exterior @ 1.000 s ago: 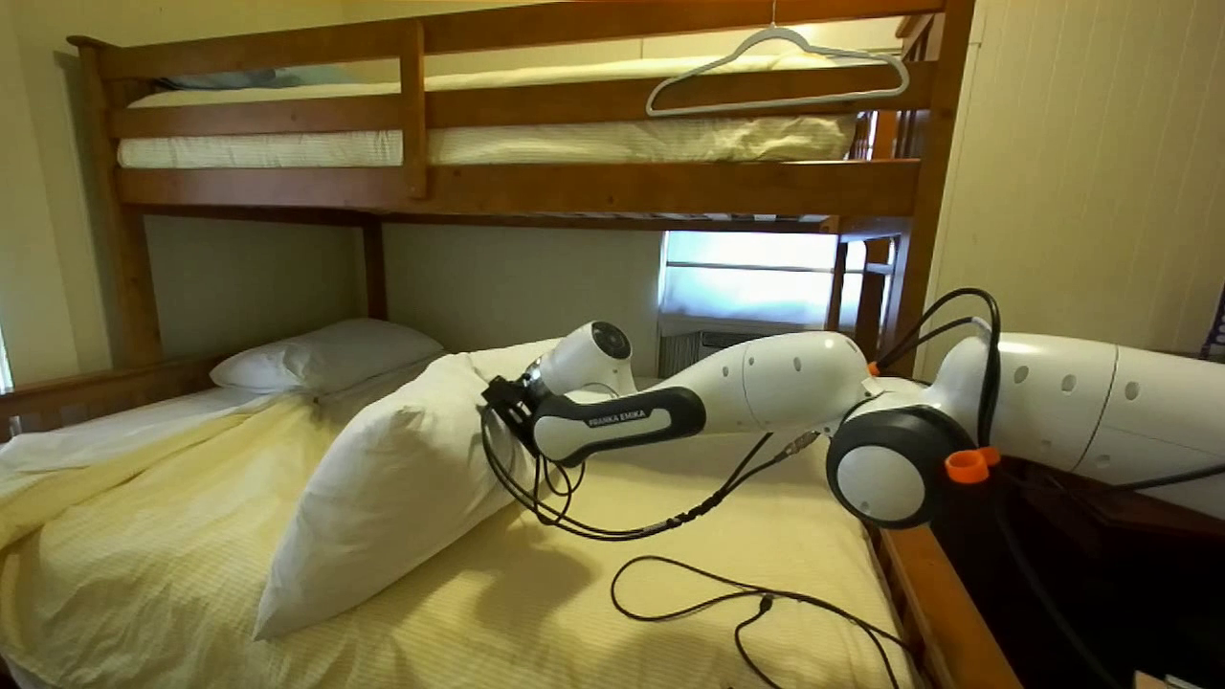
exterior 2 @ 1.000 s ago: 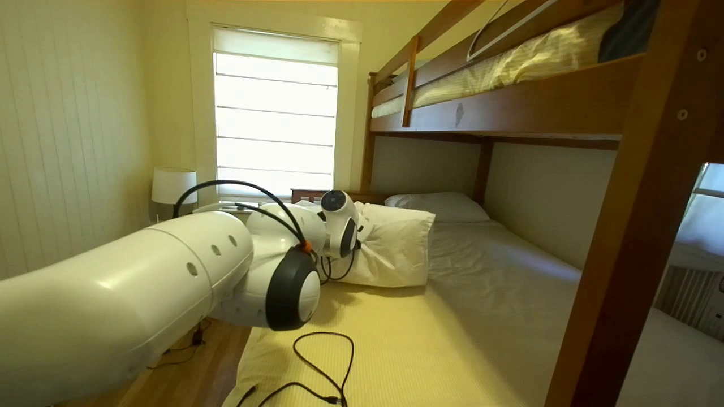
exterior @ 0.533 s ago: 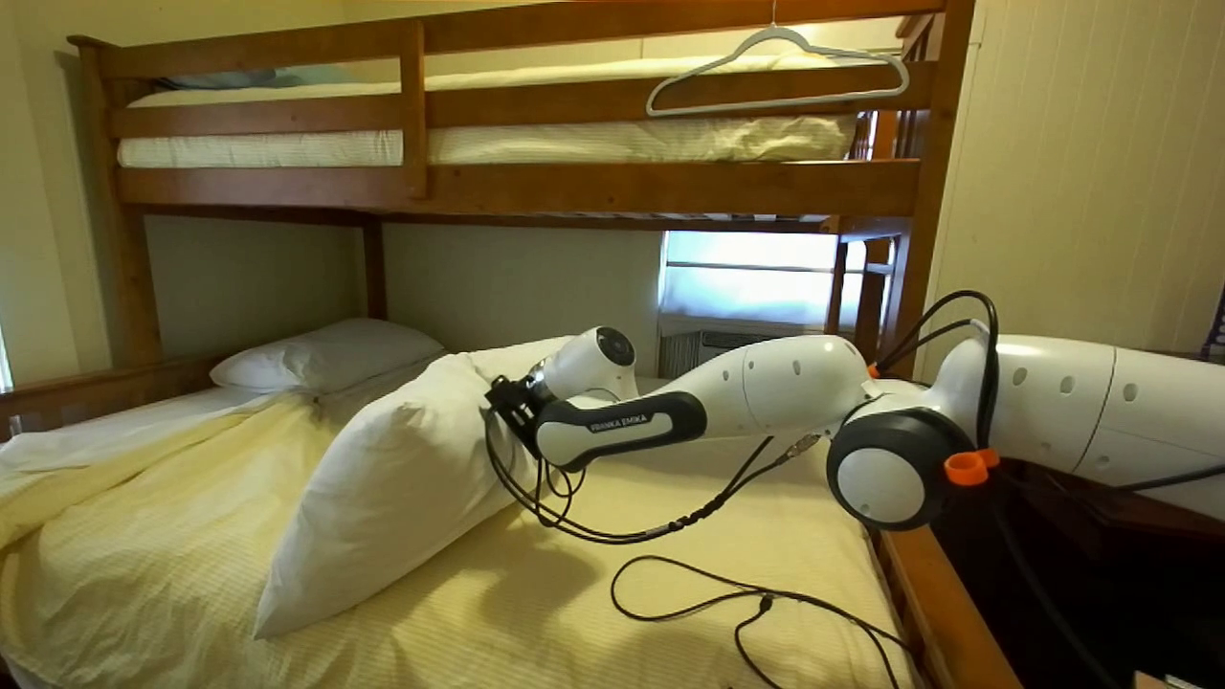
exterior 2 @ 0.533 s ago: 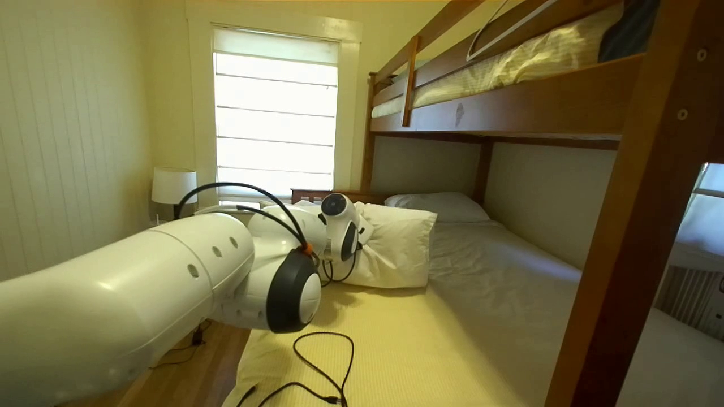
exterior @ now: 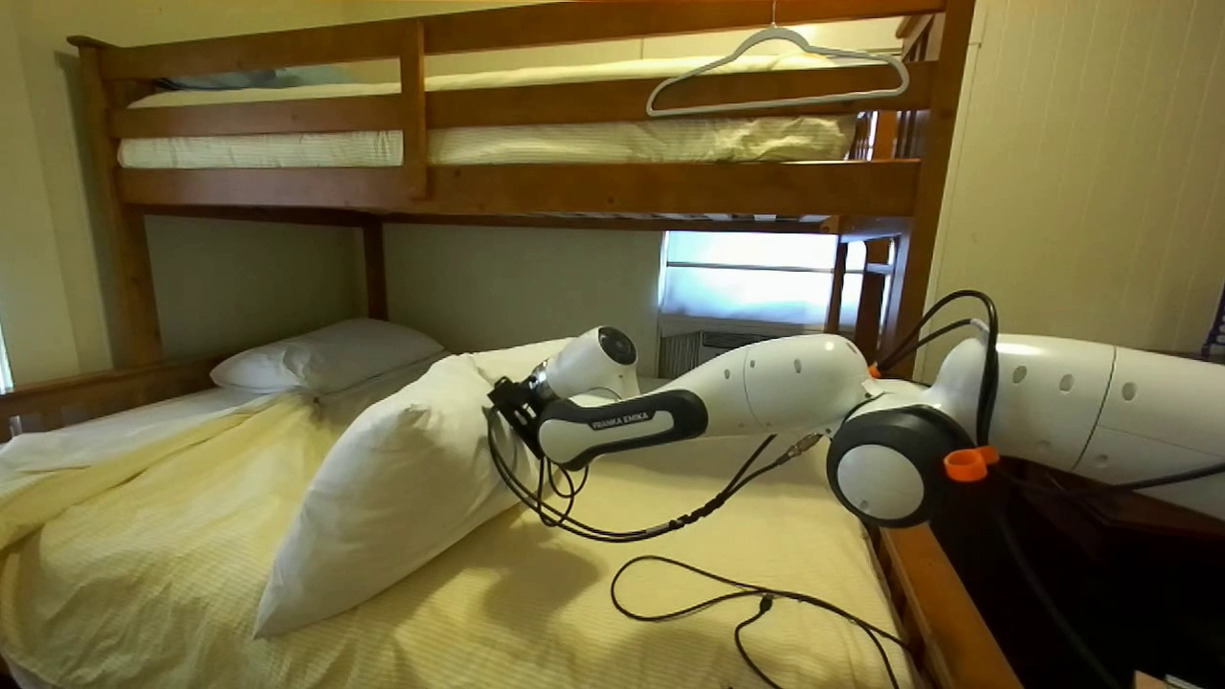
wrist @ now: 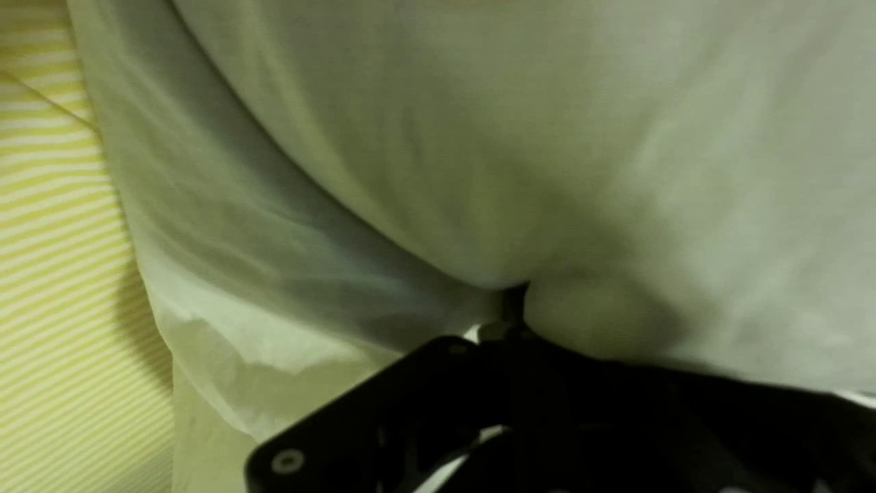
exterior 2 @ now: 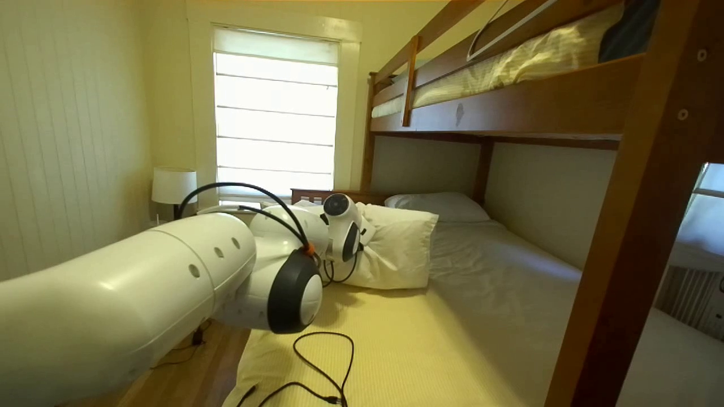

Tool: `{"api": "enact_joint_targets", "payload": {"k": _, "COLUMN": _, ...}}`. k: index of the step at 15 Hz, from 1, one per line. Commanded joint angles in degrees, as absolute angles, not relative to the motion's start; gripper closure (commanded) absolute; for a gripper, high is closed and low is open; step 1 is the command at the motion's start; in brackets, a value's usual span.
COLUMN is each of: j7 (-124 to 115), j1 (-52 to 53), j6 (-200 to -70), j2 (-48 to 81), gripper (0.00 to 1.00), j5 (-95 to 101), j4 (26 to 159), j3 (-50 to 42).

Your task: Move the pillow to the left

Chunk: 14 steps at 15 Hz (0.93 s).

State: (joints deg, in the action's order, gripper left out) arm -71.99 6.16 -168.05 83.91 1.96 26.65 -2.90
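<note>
"Where is the large white pillow point(exterior: 383, 498)?"
"Left of centre in an exterior view, tilted over a striped yellow bedcover point(exterior: 172, 536), the black gripper point(wrist: 513, 307) clamped on its gathered fabric."

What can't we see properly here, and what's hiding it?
Tips of the gripper, in the wrist view: hidden in folds of the plump white pillow.
Foot of the white-shaded lamp, in an exterior view: behind the robot arm.
Hook tip of the clothes hanger, in both exterior views: cut off by the top edge.
Bluish thing, in an exterior view: partly behind the wooden bunk rail, can't tell what.
</note>
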Motion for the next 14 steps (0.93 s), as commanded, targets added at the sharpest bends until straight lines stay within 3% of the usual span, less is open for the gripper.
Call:
{"api": "enact_joint_targets", "payload": {"k": 1, "j7": -69.5, "j1": 5.9, "j6": -161.2, "j2": 85.0, "gripper": 0.72, "j5": -1.8, "j4": 20.9, "j3": -1.4}}
{"api": "enact_joint_targets", "payload": {"k": 3, "j7": -68.9, "j1": 5.9, "j6": -158.5, "j2": 80.3, "gripper": 0.60, "j5": -3.2, "j4": 26.3, "j3": -0.1}}
{"api": "enact_joint_targets", "payload": {"k": 11, "j7": -70.1, "j1": 6.6, "j6": -133.4, "j2": 70.8, "gripper": 0.06, "j5": -2.8, "j4": 27.0, "j3": -0.7}}
{"api": "enact_joint_targets", "payload": {"k": 14, "j7": -70.8, "j1": 7.4, "j6": -124.0, "j2": 66.9, "gripper": 0.00, "j5": -1.4, "j4": 27.3, "j3": -2.0}}
